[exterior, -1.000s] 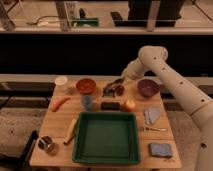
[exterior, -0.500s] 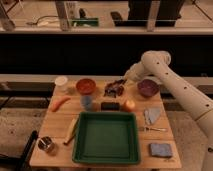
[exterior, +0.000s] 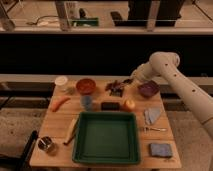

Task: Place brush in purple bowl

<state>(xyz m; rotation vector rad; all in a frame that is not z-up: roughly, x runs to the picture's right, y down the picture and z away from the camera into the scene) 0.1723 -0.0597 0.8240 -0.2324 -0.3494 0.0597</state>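
We find the claw (exterior: 120, 86) high over the back of the counter (exterior: 60, 142), between the orange-red bowl (exterior: 86, 85) and the purple bowl (exterior: 148, 89). The dark shape beneath and around it merges with the fingers, so we cannot tell whether the nearly shut claw has anything in it. The brush (exterior: 115, 89) seems to us to be part of that dark cluster, a slim dark thing lying at the claw's tip, but we cannot separate handle from head well enough to give its long axis with confidence; if anything it looks to run roughly left to right across the counter's back edge.

What the coming move turns on, as we judge it, is the line from claw to purple bowl. The bowl sits to the claw's right as the camera sees it, near but not touching, at about the same depth on the counter and just under the arm's forearm. So the carry is short and almost purely sideways, toward the arm's own base and away from the orange-red bowl. With only one arm there is no choice of hand.

Other things lie nearer the front and out of that path: a dark block (exterior: 110, 105), a small yellow-orange fruit (exterior: 129, 104), a blue cup (exterior: 87, 102), the orange carrot piece (exterior: 60, 103), and the green tray (exterior: 106, 139). We would keep clear of the bowl's rim while crossing, since the near rim faces the claw.
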